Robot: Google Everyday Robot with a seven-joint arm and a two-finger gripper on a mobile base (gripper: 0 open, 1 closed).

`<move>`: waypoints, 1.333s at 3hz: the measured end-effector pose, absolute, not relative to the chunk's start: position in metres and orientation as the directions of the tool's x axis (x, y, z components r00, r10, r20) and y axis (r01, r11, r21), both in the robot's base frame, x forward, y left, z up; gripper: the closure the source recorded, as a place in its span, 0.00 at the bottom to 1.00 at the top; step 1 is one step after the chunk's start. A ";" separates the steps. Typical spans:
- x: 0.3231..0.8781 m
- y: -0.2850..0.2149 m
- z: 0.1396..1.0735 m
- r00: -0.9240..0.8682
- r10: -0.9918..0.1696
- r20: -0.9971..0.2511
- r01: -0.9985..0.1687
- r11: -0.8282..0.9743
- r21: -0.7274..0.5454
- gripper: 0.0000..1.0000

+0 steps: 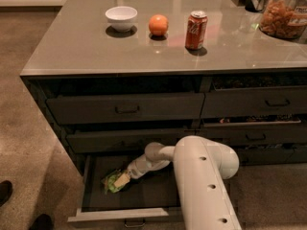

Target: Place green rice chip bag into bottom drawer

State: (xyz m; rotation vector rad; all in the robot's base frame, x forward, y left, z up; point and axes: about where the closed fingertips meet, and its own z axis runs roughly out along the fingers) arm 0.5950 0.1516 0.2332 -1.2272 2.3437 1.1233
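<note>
The green rice chip bag (112,182) lies inside the open bottom drawer (144,195), at its left side on the dark floor. My gripper (123,178) reaches down into the drawer from the right, and its tan tip is right on the bag's right end. The white arm (201,176) bends over the drawer's right half and hides that part of it.
On the grey counter stand a white bowl (121,17), an orange (158,25), a red soda can (196,30) and a jar of snacks (285,13). Two shut wide drawers (125,108) sit above the open one. A dark shoe (5,191) is on the floor at left.
</note>
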 end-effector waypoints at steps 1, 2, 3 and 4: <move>0.595 0.151 0.232 -0.609 -0.580 -0.541 -0.785 0.344 0.515 0.33; 0.595 0.150 0.231 -0.610 -0.580 -0.540 -0.784 0.348 0.514 0.10; 0.594 0.150 0.230 -0.610 -0.580 -0.540 -0.785 0.348 0.513 0.00; 0.594 0.151 0.230 -0.610 -0.580 -0.540 -0.785 0.348 0.514 0.00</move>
